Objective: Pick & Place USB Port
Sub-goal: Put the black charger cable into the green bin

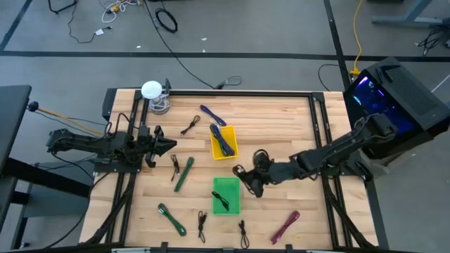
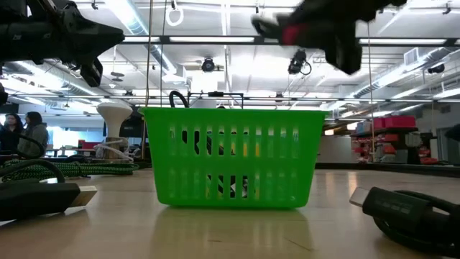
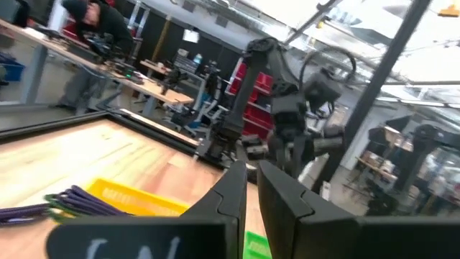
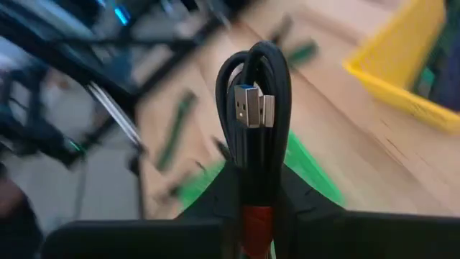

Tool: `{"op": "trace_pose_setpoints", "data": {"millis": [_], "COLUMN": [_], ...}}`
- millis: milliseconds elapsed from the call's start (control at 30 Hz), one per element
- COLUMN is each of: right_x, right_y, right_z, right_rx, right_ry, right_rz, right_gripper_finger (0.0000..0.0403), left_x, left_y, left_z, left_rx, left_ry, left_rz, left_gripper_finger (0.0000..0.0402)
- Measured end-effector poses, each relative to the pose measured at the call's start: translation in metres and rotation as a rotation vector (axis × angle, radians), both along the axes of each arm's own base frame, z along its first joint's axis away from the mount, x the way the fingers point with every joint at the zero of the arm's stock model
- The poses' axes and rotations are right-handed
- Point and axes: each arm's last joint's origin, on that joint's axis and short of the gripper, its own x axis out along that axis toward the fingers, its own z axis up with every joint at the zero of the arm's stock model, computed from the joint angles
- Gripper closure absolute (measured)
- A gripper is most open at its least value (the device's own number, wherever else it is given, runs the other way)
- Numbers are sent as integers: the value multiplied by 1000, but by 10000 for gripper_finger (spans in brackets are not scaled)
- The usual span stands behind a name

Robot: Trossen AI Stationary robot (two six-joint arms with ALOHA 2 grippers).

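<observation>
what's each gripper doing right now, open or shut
Left gripper: shut, holding nothing.
Right gripper: shut on a coiled black USB cable.

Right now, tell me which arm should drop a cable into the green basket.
Right. The right gripper is shut on a black cable and sits just beside the green basket. The left gripper holds nothing and waits farther off.

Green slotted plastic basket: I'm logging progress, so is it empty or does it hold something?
Not empty. The green slotted plastic basket holds one coiled black cable, seen from above.
</observation>
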Motion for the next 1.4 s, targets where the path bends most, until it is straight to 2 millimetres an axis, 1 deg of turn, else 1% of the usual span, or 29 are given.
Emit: {"op": "trace_pose_setpoints", "data": {"millis": [67,200,300,367,400,533,667,767,967,1233,1300,1400], "right_x": [1,6,14,19,24,47,67,72,65,64,63,62], "right_y": [12,40,54,61,65,81,94,97,99,98,97,95], "right_z": [-1,-18,-38,-52,-55,-56,-51,-51,-59,-61,-63,-65], "right_rx": [-6,2,35,45,44,-24,-101,-120,-148,-156,-161,-147], "right_ry": [-56,-130,-162,-176,-180,-183,-168,-137,-73,-56,-41,-21], "right_rz": [-23,-91,-130,-131,-135,-104,-86,-95,-185,-191,-213,-232], "right_gripper_finger": [369,369,369,369,369,369,369,369,369,369,355,319], "left_x": [0,0,0,0,0,-1,-1,-2,-1,0,0,0], "left_y": [0,-1,-1,-2,-3,-8,-13,-14,-17,-17,-17,-17], "left_z": [0,1,2,2,2,2,2,2,0,-2,-2,-2], "left_rx": [-12,-24,-51,-73,-84,-109,-84,-66,-71,-81,-76,-74], "left_ry": [-6,-17,-24,-26,-26,-22,-20,-23,1,17,17,17], "left_rz": [-20,-26,-44,-83,-111,-231,-279,-271,-290,-232,-228,-229], "left_gripper_finger": [362,362,362,362,362,362,362,362,362,362,362,362]}}
